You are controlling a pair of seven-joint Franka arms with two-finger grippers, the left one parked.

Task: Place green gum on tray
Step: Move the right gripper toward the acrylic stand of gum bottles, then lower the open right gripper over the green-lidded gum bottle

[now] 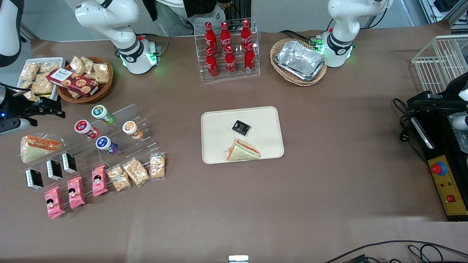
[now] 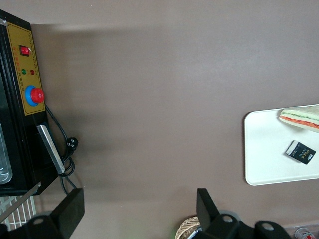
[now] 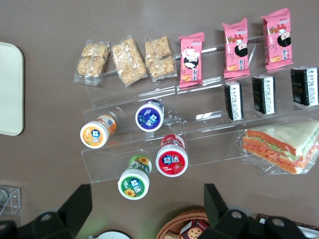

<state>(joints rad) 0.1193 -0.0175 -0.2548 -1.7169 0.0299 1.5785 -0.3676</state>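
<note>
The green gum [image 1: 102, 113] is a small green canister with a white lid and green label. It lies on the top step of a clear acrylic stand [image 1: 120, 131], on the working arm's end of the table. In the right wrist view the green gum [image 3: 134, 180] lies between and ahead of my open fingers, with a gap to each. My gripper [image 3: 147, 214] is open and empty; in the front view my gripper [image 1: 55, 108] hovers beside the stand, above a wrapped sandwich. The cream tray [image 1: 219, 120] lies mid-table and also shows in the right wrist view [image 3: 10, 89] and the left wrist view [image 2: 269, 149].
Red-lidded [image 3: 172, 160], orange-lidded [image 3: 95, 134] and purple [image 3: 149, 117] canisters lie beside the gum on the stand. A wicker basket of biscuits [image 1: 86, 82] is close by. The tray holds a sandwich [image 1: 243, 150] and a black packet [image 1: 241, 127]. A cola rack [image 1: 228, 51] stands farther back.
</note>
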